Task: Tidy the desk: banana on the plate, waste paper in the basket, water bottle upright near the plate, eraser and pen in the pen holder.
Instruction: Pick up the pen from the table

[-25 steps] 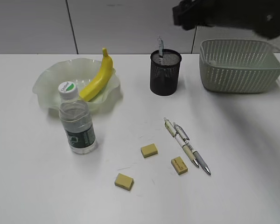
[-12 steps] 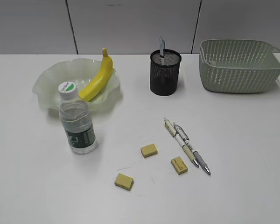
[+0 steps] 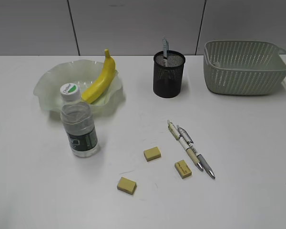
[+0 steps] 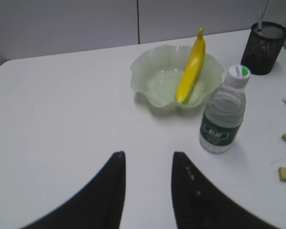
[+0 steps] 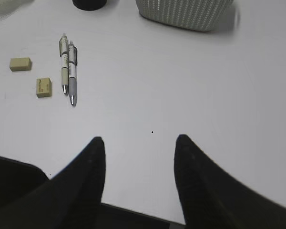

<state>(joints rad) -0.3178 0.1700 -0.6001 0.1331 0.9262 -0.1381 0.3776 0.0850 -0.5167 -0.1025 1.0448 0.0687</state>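
The banana lies in the pale-green ruffled plate at the back left; both show in the left wrist view, banana, plate. The water bottle stands upright in front of the plate, also seen in the left wrist view. Three tan erasers and two pens lie on the desk. The black mesh pen holder holds one pen. No waste paper shows. My left gripper and right gripper are open and empty, out of the exterior view.
The sage-green latticed basket stands at the back right, its near side showing in the right wrist view. In that view the pens and two erasers lie far left of my right gripper.
A dark arm that hung over the basket at the top right one second ago has withdrawn out of the exterior view. Nothing on the desk has moved.
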